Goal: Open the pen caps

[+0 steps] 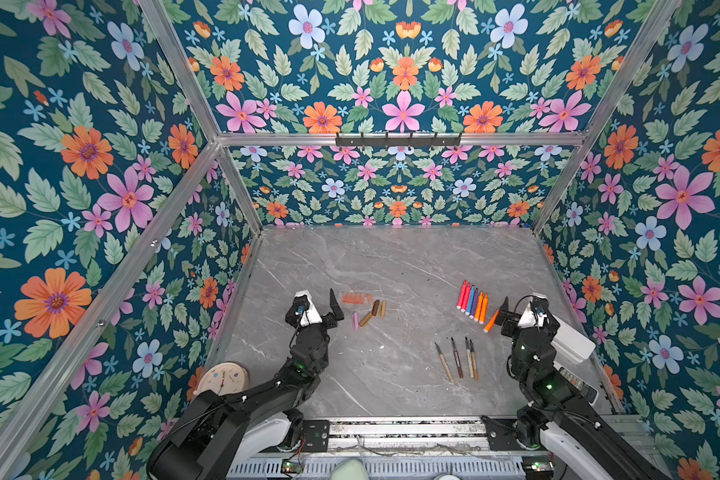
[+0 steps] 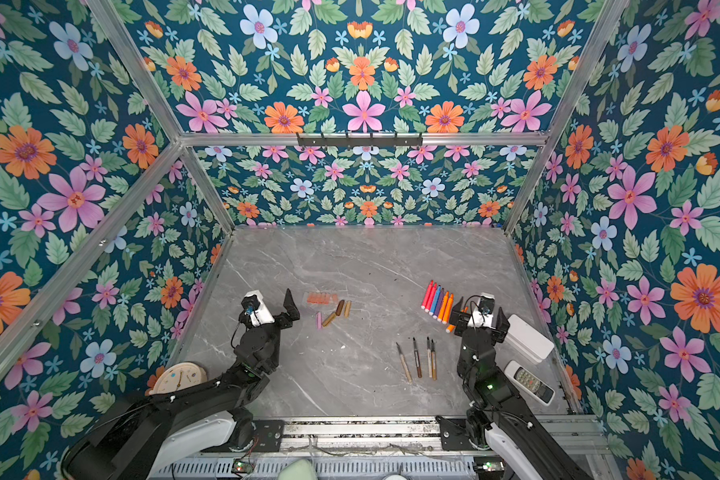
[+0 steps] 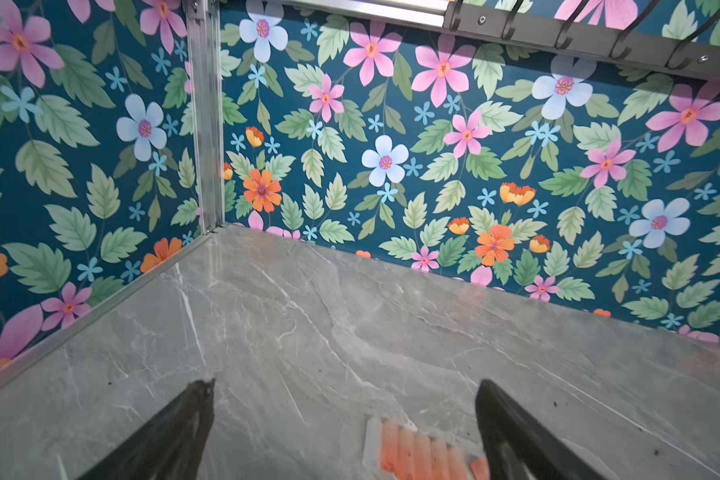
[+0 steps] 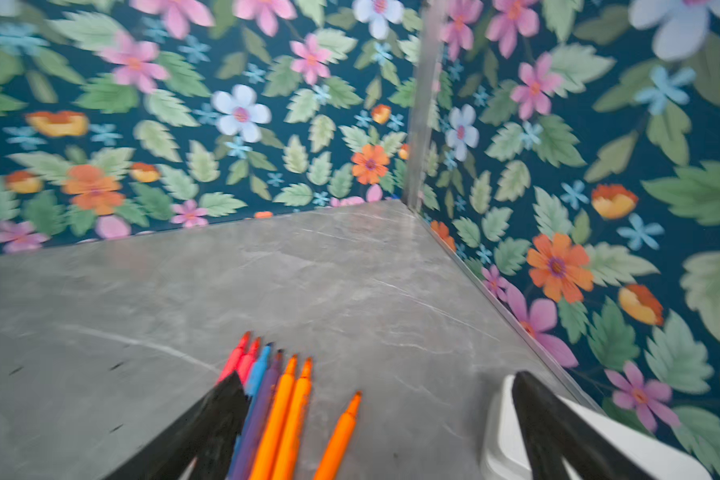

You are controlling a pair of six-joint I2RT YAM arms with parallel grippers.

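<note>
Both claws are released and empty: the left gripper (image 3: 346, 386) stands wide with nothing between its fingers, and the right gripper (image 4: 377, 376) gapes just as wide; the pen caps (image 1: 362, 307) lie loose on the marble table (image 1: 371, 266), left of centre and well below the left gripper, well apart from the pens on the right. The danger looks plain: one left finger is well above the level of the row of orange caps (image 3: 429, 457), but a careless descent would likely scatter those round little tubes and send them rolling; on the other side the stray orange pen (image 1: 491, 322) lies well below the right fingers, and a nudge could roll it into the pen row (image 1: 472, 305) or drag its bare tip across the marble; the white box (image 1: 574, 343) lies below that arm too. Now the count: six coloured pens in the row (two red, one blue, one purple, two orange) plus the stray makes seven, every tip bare; four slim brown pens (image 1: 458, 361) lie nearer the arms' base; among the caps, one pink cap (image 1: 355, 321), one gold cap (image 1: 366, 319) and two brown caps (image 1: 379, 308), while the orange row is packed too tightly to count for sure, roughly six; also one clock (image 1: 224, 377) and one remote control (image 2: 531, 381).
</note>
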